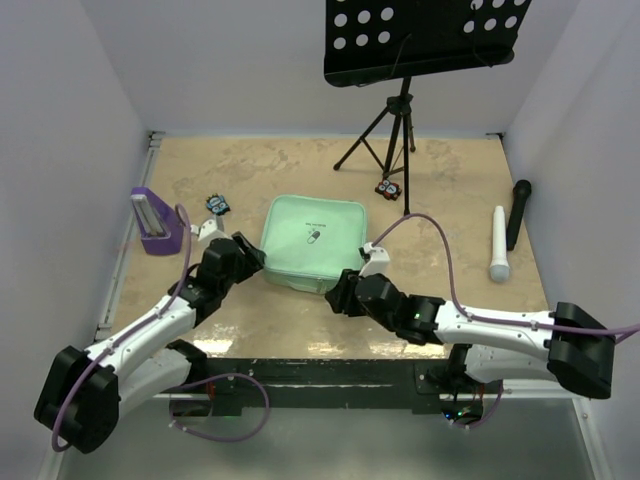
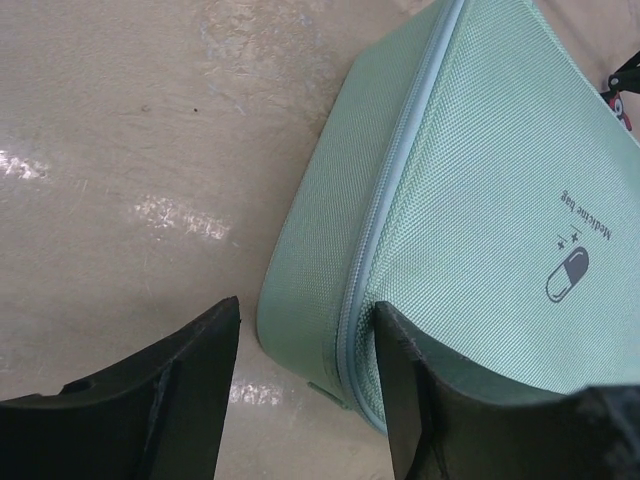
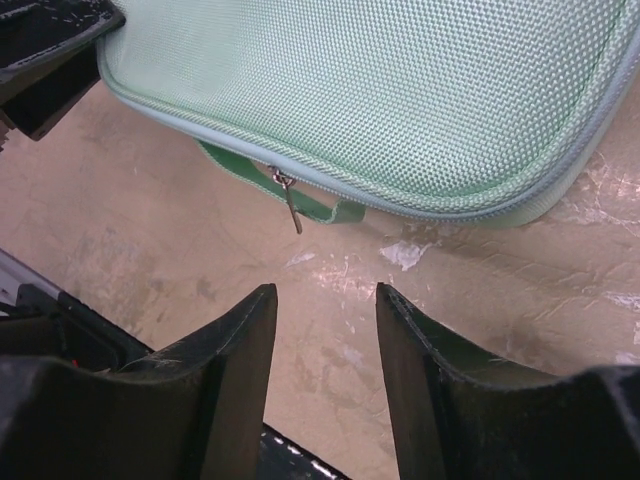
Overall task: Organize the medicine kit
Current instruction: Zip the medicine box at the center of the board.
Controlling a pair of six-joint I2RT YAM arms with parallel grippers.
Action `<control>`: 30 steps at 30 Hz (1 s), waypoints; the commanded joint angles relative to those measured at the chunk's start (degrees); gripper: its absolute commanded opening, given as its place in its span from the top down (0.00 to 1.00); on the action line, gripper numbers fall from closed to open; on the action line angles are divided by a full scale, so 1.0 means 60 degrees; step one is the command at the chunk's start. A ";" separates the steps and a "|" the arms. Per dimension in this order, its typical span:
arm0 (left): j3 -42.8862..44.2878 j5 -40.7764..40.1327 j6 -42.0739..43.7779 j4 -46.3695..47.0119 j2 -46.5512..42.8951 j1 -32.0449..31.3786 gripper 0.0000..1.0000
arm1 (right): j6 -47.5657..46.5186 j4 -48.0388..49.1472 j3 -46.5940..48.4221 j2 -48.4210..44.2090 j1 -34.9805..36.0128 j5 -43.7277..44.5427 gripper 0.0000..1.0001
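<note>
Nearest, at the table's near edge, the two arms reach inward toward the medicine kit (image 1: 312,242), which lies flat at the middle of the table (image 1: 470,175) with its lid down and its pill logo (image 2: 567,274) facing up. The left end effector (image 1: 252,256) is at the kit's near-left corner. In the left wrist view the left end effector (image 2: 305,325) stands open, with the corner of the kit (image 2: 470,170) between its fingers: one finger is clear of the side wall, the other over the lid. The right end effector (image 1: 340,291) is just off the kit's near-right edge. In the right wrist view it (image 3: 325,300) is open with only bare table between its fingers, and the zip pull (image 3: 290,205) and a green strap (image 3: 315,205) lie just beyond. A purple stand (image 1: 155,222) sits at the far left, a music stand (image 1: 400,110) at the far side, and a black microphone (image 1: 518,212) and white cylinder (image 1: 498,243) at the right.
</note>
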 commanded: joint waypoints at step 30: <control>-0.1793 0.1562 -0.1689 -0.0883 -0.1722 -0.1985 0.57 | -0.4441 0.0555 0.7353 0.5997 -0.4001 0.3118 0.49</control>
